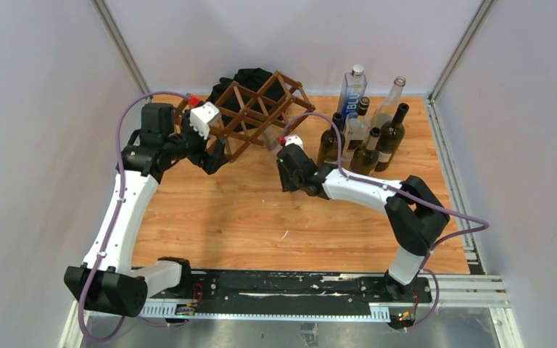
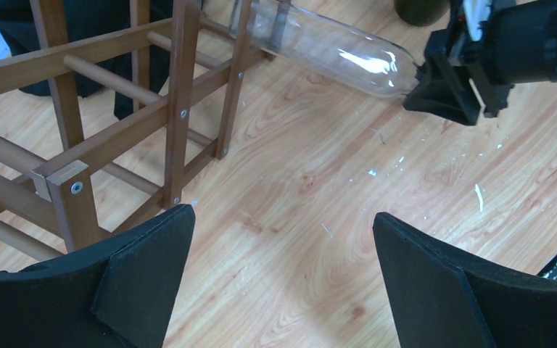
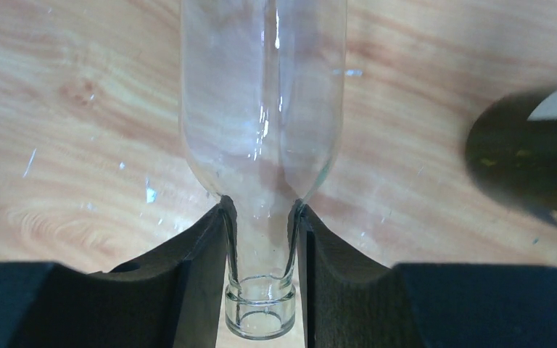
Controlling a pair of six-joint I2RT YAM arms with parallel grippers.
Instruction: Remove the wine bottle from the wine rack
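At the rack's (image 1: 257,116) right end, low down, the clear bottle (image 3: 261,109) lies nearly flat, its base end between the slats and its neck poking out over the table (image 1: 261,217). Clamped on that neck is the right gripper (image 3: 261,217), one finger on either side, between shoulder and lip. Near the front of the rack's left end hangs the left gripper (image 2: 283,239), jaws spread wide and holding nothing, above bare wood. Right of the rack stand other bottles (image 1: 366,134), upright in a cluster; behind the rack lies a black cloth (image 1: 250,78).
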